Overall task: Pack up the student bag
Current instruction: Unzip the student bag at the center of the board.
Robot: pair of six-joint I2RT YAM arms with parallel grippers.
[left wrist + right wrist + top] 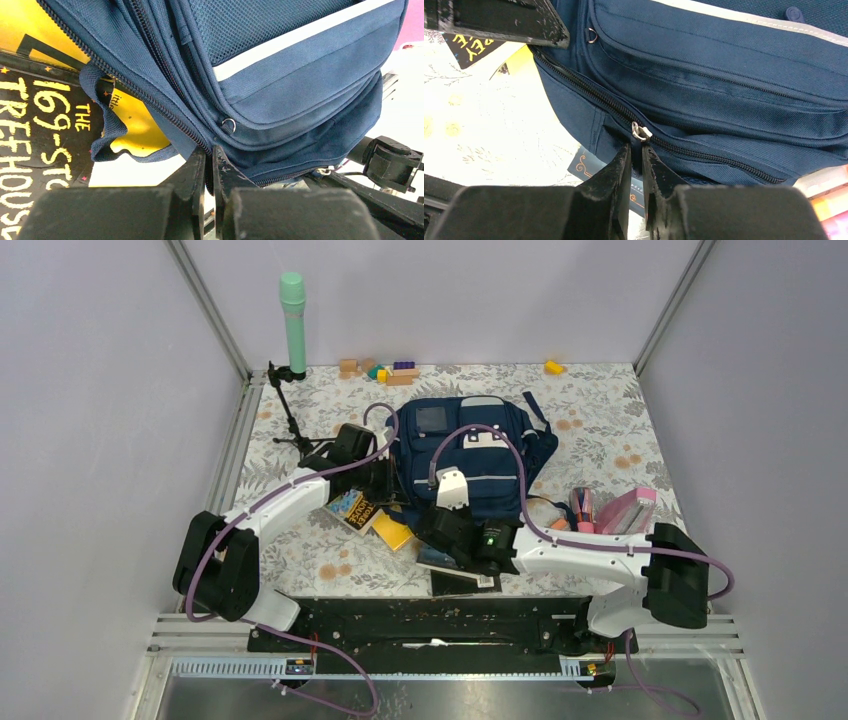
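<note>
1. The student bag (480,455) lies flat in the middle of the table (300,555), slightly toward the far edge, with its front pockets facing up and its grey-white stripes showing.
2. The left gripper (211,150) is at the bag's left side. Its 2 fingers are clenched on the fabric edge next to a zipper track, which runs down into the thin slit between them.
3. In the left wrist view, a navy strap loop (102,132) hangs from the bag just left of that grip.
4. The right gripper (636,147) is at the bag's near edge. Its jaws are drawn in to a narrow slit, grasping the zipper pull (640,132), whose silver tab sits right at the fingertips.
5. A black and yellow book (350,508) lies just beside the bag's near-left corner. The left wrist view shows the bag's edge lying over part of its cover.
6. A blue book with orange ornaments (584,167) pokes out from under the bag's near edge.
7. A pink pencil case (628,508) lies toward the right edge of the table, near the bag but not touching it.
8. Small wooden blocks (385,368) sit along the far edge behind the bag, and 1 yellow block (553,367) sits farther right on the same edge.
9. A green cylinder (292,320) stands on a black stand at the far-left corner.
</note>
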